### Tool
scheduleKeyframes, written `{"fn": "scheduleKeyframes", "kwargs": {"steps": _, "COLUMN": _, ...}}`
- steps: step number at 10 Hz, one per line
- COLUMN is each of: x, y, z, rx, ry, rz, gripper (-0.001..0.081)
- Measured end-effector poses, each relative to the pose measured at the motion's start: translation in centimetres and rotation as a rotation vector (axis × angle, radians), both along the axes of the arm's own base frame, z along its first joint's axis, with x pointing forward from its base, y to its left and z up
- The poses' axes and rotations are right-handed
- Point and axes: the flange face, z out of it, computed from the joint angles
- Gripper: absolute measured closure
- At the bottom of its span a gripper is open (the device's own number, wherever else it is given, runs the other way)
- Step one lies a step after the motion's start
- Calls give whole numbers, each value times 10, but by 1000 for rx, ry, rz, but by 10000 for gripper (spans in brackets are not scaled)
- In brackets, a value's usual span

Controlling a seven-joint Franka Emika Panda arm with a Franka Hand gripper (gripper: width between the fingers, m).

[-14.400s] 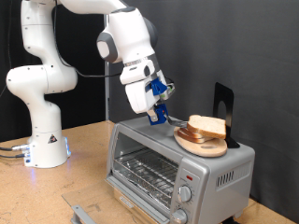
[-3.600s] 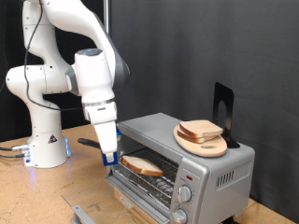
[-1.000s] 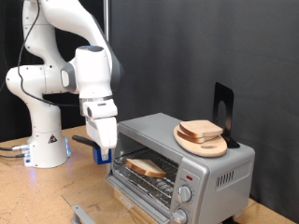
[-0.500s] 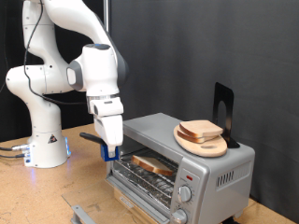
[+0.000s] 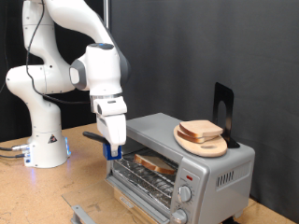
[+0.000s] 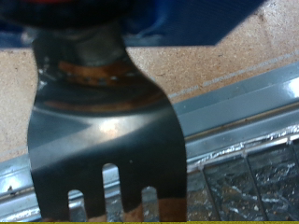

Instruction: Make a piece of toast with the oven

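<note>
The oven (image 5: 222,170) stands on the table at the exterior view's right with its door folded down. One piece of toast (image 5: 152,163) lies on the inner wire rack. My gripper (image 5: 112,150) hangs at the oven's open mouth, shut on a black slotted spatula (image 6: 105,131) whose blade points into the oven. The wrist view shows the blade over the oven's metal front edge (image 6: 245,91) and a foil-lined tray (image 6: 257,175); a brown edge of the toast shows at the bottom.
More bread slices (image 5: 204,128) sit on a round wooden board (image 5: 201,146) on the oven's roof, with a black stand (image 5: 222,103) behind them. The arm's white base (image 5: 42,142) stands at the exterior view's left on the wooden table (image 5: 37,196).
My gripper has shifted right toward the oven mouth with the spatula. The slice has slid deeper onto the rack.
</note>
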Motion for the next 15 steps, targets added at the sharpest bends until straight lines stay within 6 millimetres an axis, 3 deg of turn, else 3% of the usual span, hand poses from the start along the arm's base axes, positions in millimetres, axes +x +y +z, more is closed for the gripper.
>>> {"fn": "scheduleKeyframes", "kwargs": {"steps": 7, "x": -10, "y": -63, "z": -4, "rx": 50, "ry": 105, "rz": -8, "gripper": 540}}
{"fn": "scheduleKeyframes", "kwargs": {"steps": 11, "x": -11, "y": -100, "z": 23, "rx": 219, "ry": 179, "rz": -92, "gripper": 540}}
{"fn": "scheduleKeyframes", "kwargs": {"steps": 15, "x": -12, "y": -109, "z": 25, "rx": 248, "ry": 191, "rz": -108, "gripper": 540}}
